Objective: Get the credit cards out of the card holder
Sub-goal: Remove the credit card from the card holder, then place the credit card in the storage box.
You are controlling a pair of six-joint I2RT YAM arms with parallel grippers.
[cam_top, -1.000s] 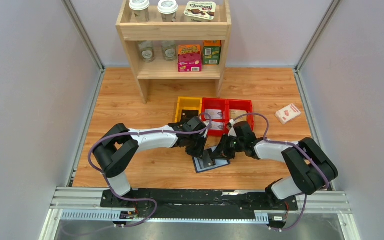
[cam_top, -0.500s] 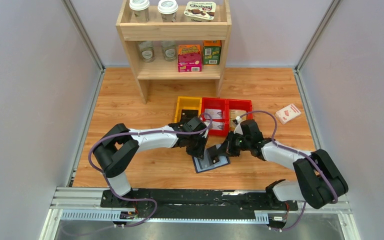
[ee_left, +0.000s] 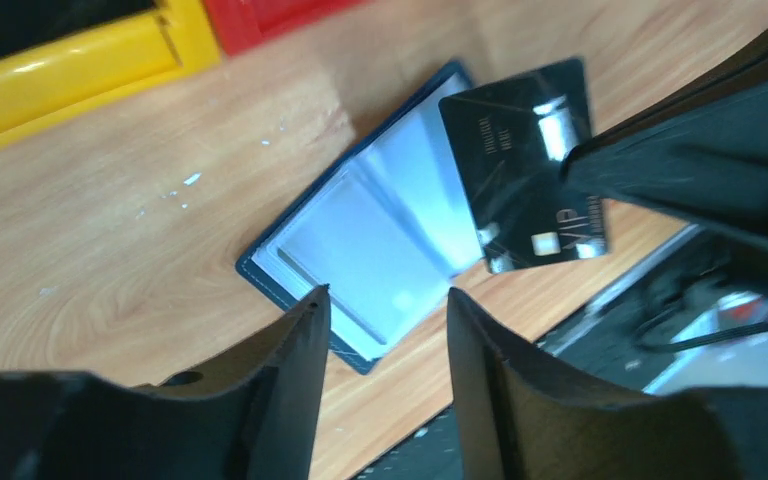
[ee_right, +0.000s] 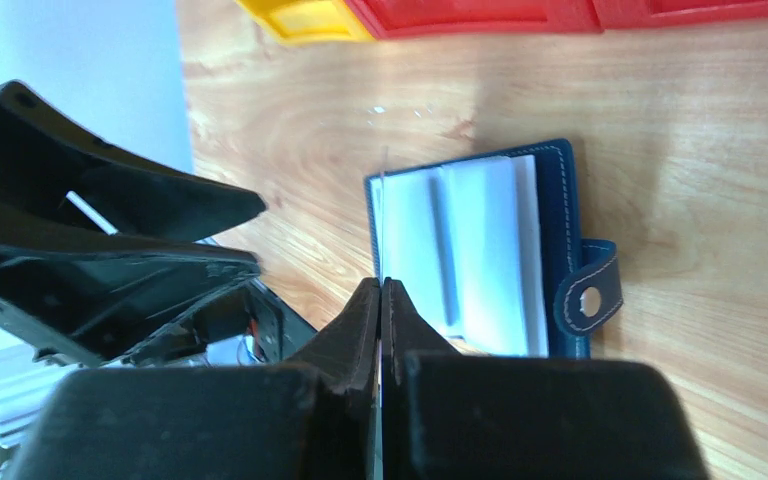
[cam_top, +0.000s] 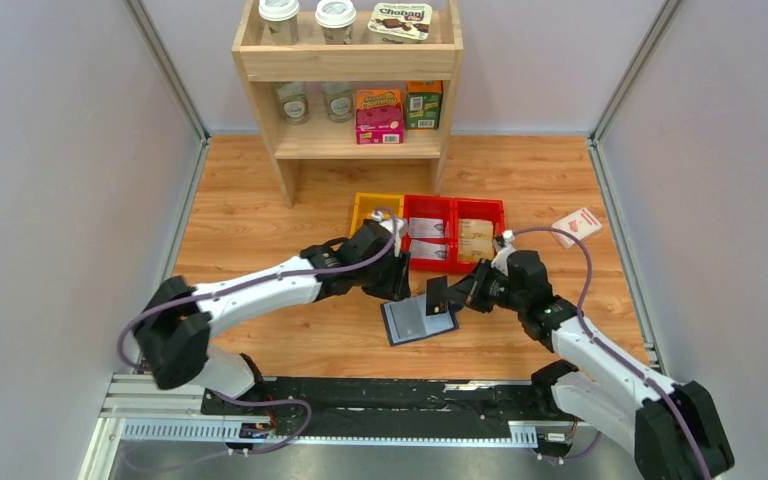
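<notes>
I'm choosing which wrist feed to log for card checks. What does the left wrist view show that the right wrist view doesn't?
Only the left wrist view: the printed face of the credit card, pinched at one edge by the right gripper.
Only the right wrist view: the snap tab of the card holder, and the card edge-on, a thin line between the shut fingers.
Both: the holder lying open on the wooden table, pale sleeves up, with the yellow bin and red bin beyond it.
</notes>
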